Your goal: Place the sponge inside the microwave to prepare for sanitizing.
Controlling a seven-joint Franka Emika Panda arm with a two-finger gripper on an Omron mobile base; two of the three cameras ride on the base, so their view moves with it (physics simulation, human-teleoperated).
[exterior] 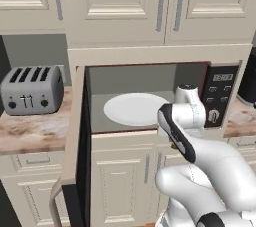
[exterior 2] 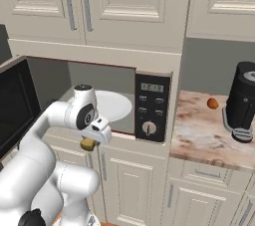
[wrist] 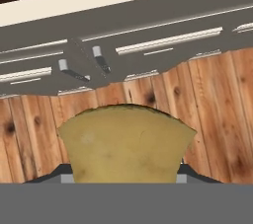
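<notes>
step: carry sponge [exterior 2: 88, 144] up into microwave [exterior: 150, 96] | jaws: clamped on sponge | advice: lift above cavity sill, clear open door [exterior: 75, 141], release on white plate [exterior: 132, 108]

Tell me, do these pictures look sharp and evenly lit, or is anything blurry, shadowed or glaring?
Left base view: flat, even light, no glare; the microwave cavity is dimmer than the counter. Right base view: the same soft light; the sponge in the gripper is small and lacks detail. Hand view: the sponge looms close with soft, smeared texture; the wood floor behind looks sharper.
</notes>
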